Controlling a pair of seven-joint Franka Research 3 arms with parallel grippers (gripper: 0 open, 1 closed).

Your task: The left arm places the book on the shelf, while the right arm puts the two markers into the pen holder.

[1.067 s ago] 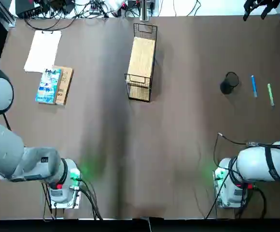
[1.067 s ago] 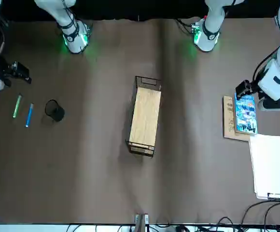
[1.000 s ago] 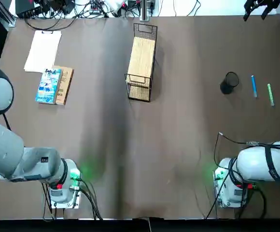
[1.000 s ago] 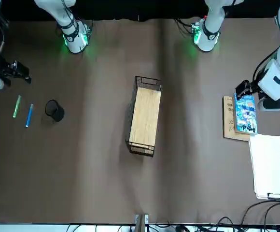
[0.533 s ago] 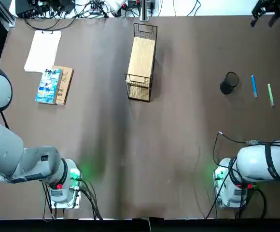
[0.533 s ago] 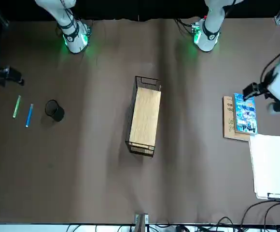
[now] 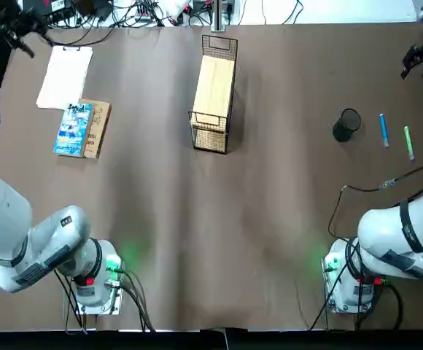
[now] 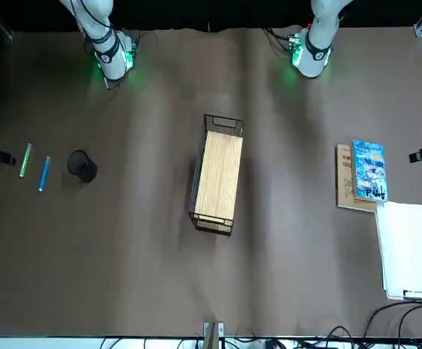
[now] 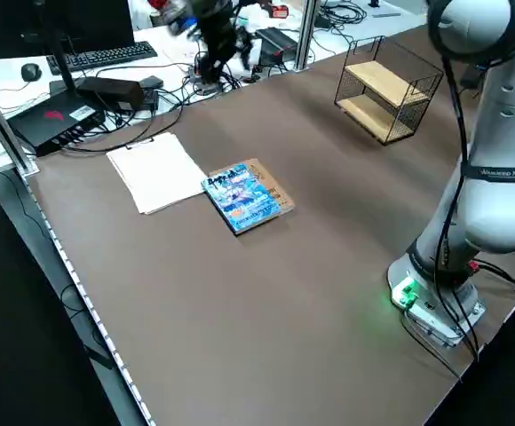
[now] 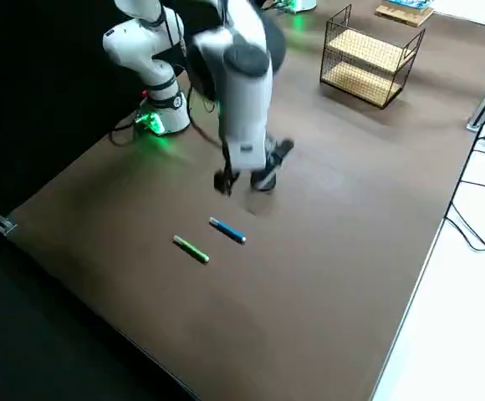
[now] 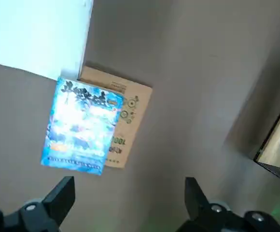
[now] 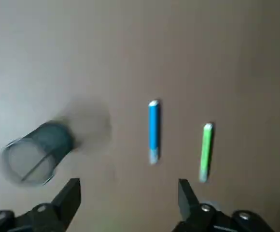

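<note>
1. Left gripper [image 11: 130, 193]: fingers wide apart, nothing between them. It hangs above the table at the robot's left, by the clipboard [image 7: 64, 76], with the book in its wrist view. Probably lining up for a grasp.
2. Illustrated light-blue book [image 11: 82, 125]: flat, cover up, partly over the tan book [image 11: 130, 108] and against the clipboard's corner. The overlap should prop an edge off the table, which may let a finger under; risk is pinching or dragging the tan book too.
3. Right gripper [image 12: 130, 193]: fingers also well parted, holding 0 items. It hangs at the robot's far right, near the markers; the open spread suits a coming pick.
4. Blue marker [image 12: 153, 130] and green marker [image 12: 206, 152]: lying apart, roughly parallel, so 1 can likely be gripped without touching the other. Both untouched.
5. Mesh pen holder [image 7: 346, 125]: upright, mouth open, beside the blue marker. Each pen will need turning upright; a clipped rim could tip the cup.
6. Wire shelf [image 7: 213, 95]: mid-table, 2 wooden boards, raised wire ends. Book must clear those ends.
7. Cables [image 9: 173, 106]: at the table's far edge, near the clipboard.
</note>
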